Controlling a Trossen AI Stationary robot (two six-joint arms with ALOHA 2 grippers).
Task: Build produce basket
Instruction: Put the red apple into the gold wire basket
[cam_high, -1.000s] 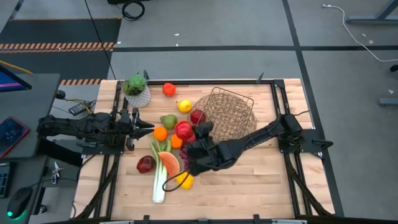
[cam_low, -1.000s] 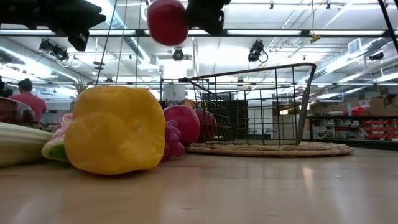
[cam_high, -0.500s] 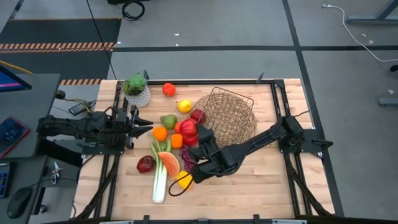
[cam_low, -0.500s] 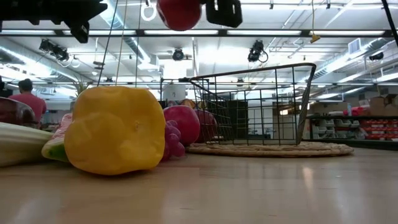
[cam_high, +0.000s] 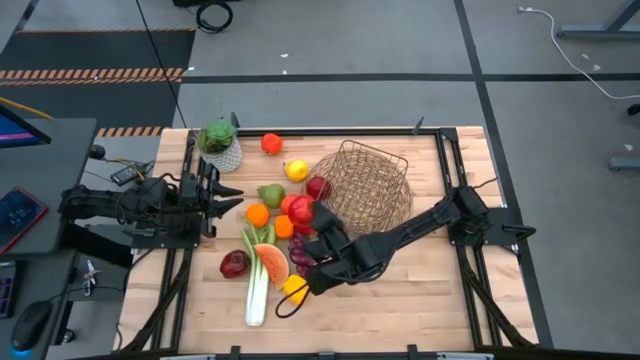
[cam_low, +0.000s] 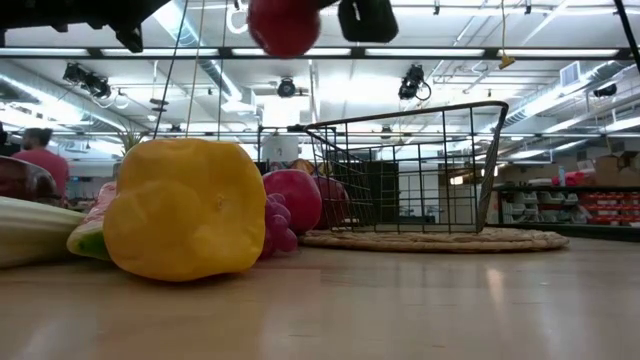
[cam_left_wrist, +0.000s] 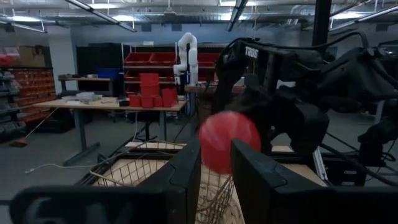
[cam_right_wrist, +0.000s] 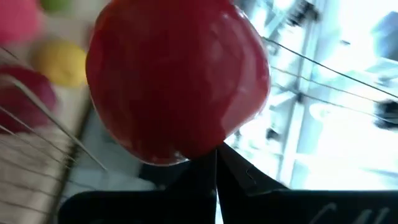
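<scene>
Tabletop (cam_high: 420, 290): light wood, carrying everything noted here; the basket (cam_high: 368, 185) sits toward the far edge, right of centre, wide woven rim flat on the wood and wire body rising from it in the low view (cam_low: 410, 170); through the mesh no produce shows inside it, though the wires blur its depths.

Small white netted pot (cam_high: 222, 157) near the far left corner holds a green plant (cam_high: 216, 134).

Loose produce lies left of the basket: a long leek (cam_high: 257, 285) toward the near edge; a watermelon slice (cam_high: 271, 262) touching it; a yellow piece (cam_high: 294, 289) partly covered by the right arm; a dark red apple (cam_high: 234, 264); a green pear (cam_high: 270, 194); oranges (cam_high: 258, 214); a lemon (cam_high: 296, 170); a small red-orange piece (cam_high: 271, 143) near the far edge. Grapes (cam_low: 277, 228) show only in part in the low view, tucked behind the yellow piece; items at that picture's left edge are cut off.

Right gripper (cam_high: 312, 214): arm stretched high above the tabletop from the right edge, fingers clamped on a red apple (cam_high: 301, 209) raised clear of the wood just beside the basket's left rim; that apple fills the right wrist view (cam_right_wrist: 177, 81).

Left gripper (cam_high: 225, 197): level at the left edge, pointing toward the basket, jaws slightly parted, nothing between them.
</scene>
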